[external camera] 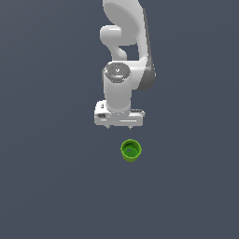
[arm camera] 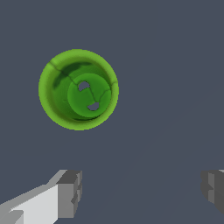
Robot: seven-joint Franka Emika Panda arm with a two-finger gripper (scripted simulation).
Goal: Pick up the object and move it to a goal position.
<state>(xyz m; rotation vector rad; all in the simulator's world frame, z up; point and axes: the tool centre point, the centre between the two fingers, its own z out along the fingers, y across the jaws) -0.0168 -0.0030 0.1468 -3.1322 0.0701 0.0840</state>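
A small bright green round cup (external camera: 131, 150) stands upright on the flat grey floor, its mouth facing up. The wrist view looks straight down into the cup (arm camera: 78, 89), showing a thick rim and two small holes in its base. My gripper (external camera: 119, 127) hangs above the floor, just behind the cup and slightly toward the exterior view's left, not touching it. In the wrist view the gripper (arm camera: 140, 192) is open, its two fingers (arm camera: 70, 192) spread wide with nothing between them, and the cup lies off to one side of the gap.
The white arm (external camera: 126, 51) rises behind the gripper at the top of the exterior view. Plain grey floor (external camera: 56, 186) surrounds the cup on all sides.
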